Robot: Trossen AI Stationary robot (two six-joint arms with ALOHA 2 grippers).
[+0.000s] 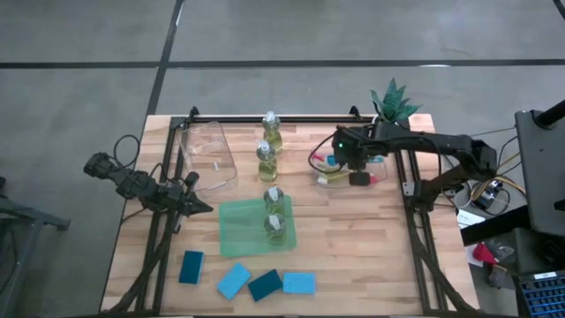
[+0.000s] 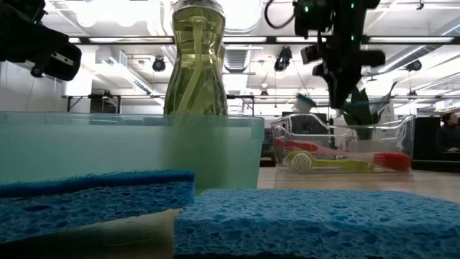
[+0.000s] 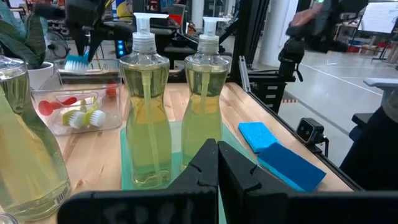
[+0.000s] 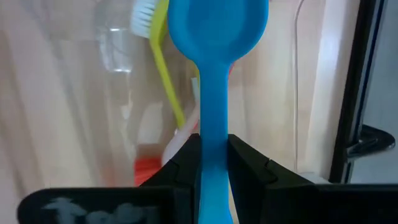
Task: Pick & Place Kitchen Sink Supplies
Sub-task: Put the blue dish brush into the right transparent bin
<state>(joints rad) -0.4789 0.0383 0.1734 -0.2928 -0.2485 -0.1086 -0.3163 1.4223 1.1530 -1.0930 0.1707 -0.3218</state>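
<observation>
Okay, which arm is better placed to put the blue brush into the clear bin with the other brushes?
The right. Its pincer is shut on the blue brush directly above that bin, while the left pincer sits across the table, empty.

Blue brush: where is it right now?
The blue brush is clamped in the right pincer, above the clear bin of brushes, near the potted plant.

Standing on the translucent green mat [image 1: 238, 231]: two clear capped bottles [image 1: 273, 215]. Lying nearer: four rectangular sponges [image 1: 265, 284]. Sitting far right: clear plastic bin [image 1: 381, 168] holding thin brushes [image 2: 325, 163].
</observation>
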